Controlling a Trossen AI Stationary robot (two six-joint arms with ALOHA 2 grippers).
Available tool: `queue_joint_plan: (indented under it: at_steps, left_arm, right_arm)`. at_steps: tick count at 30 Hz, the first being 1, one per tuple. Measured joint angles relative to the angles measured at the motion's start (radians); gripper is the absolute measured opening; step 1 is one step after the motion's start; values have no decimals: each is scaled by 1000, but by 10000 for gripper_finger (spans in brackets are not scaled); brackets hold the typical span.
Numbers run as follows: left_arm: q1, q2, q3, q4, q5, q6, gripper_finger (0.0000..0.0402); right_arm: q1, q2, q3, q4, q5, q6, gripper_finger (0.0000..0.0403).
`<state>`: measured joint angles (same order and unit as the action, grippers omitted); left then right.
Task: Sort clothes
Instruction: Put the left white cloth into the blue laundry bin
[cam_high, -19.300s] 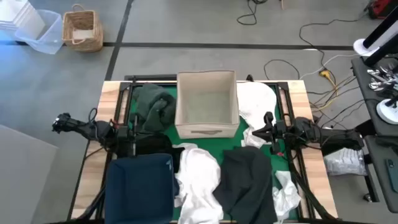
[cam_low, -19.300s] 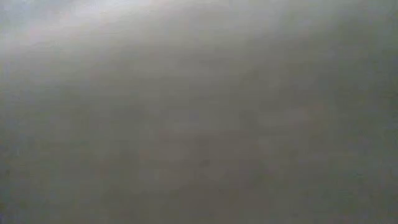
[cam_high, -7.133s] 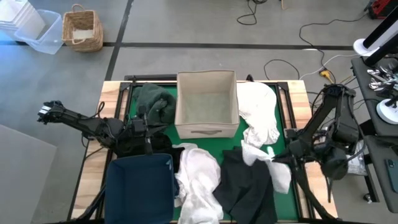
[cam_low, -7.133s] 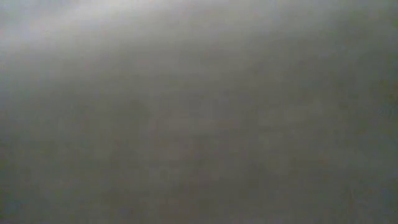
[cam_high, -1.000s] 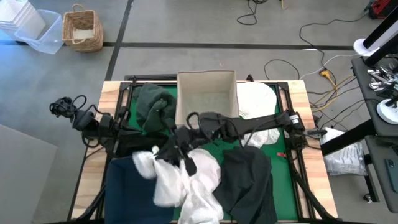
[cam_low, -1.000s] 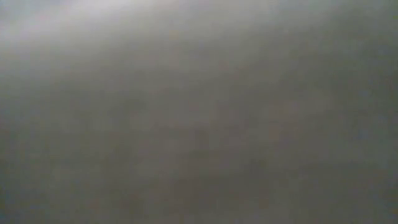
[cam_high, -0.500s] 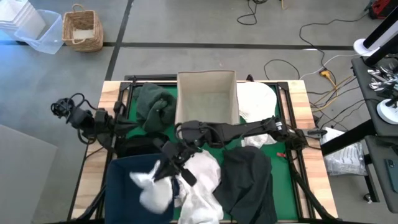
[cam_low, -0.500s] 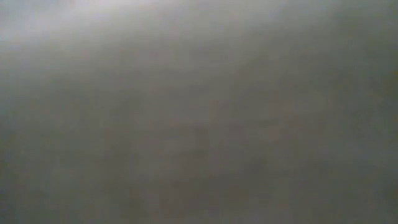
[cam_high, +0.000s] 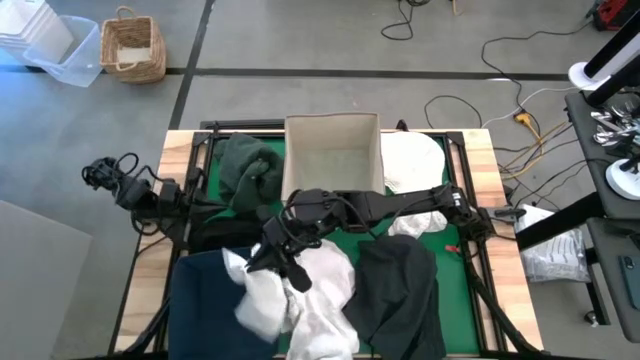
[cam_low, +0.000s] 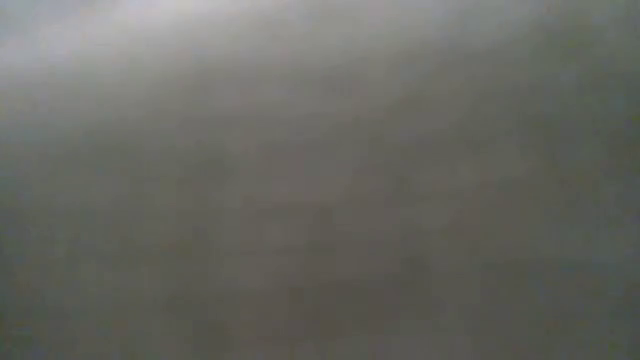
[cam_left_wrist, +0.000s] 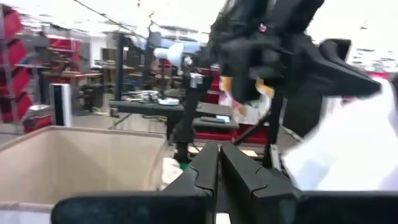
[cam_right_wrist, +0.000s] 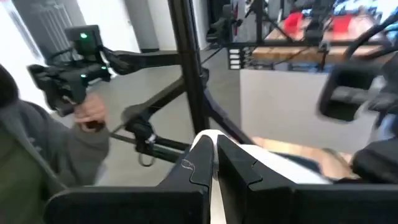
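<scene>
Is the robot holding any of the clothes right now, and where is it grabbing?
The right gripper is shut on a white garment, pinching its upper edge so it hangs over the navy bin. The left gripper holds nothing.

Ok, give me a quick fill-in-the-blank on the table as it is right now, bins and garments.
The right gripper is shut on a ____ garment.
That garment hangs over the edge of the ____ blue bin.
The beige fabric box has a dark ____ garment beside it.
The left gripper is ____.

Missing words: white; navy; green; shut
</scene>
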<state>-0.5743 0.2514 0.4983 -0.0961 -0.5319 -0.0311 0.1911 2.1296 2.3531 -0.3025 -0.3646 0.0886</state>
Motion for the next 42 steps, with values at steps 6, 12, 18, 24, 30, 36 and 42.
queue_joint_plan:
  at_steps: [6,12,18,24,30,36,42]
  left_arm:
    - [0,12,-2,-8,-1,119,0]
    - [0,2,-2,-36,-1,184,0]
    - [0,-2,8,-43,-7,217,0]
    - [0,-8,34,-45,-32,218,0]
    - [0,-10,46,-47,-210,239,0]
    - [0,-14,49,-51,-218,258,0]
    - [0,-18,54,-51,-218,257,0]
  right_arm:
    - [16,14,0,-1,1,-71,9]
    - [20,31,0,-2,-1,-69,9]
    - [14,31,0,9,9,-39,9]
    - [15,31,0,60,9,-25,9]
    - [11,38,1,101,51,-21,9]
    - [4,58,0,107,52,-11,9]
    - [4,98,1,62,52,-11,9]
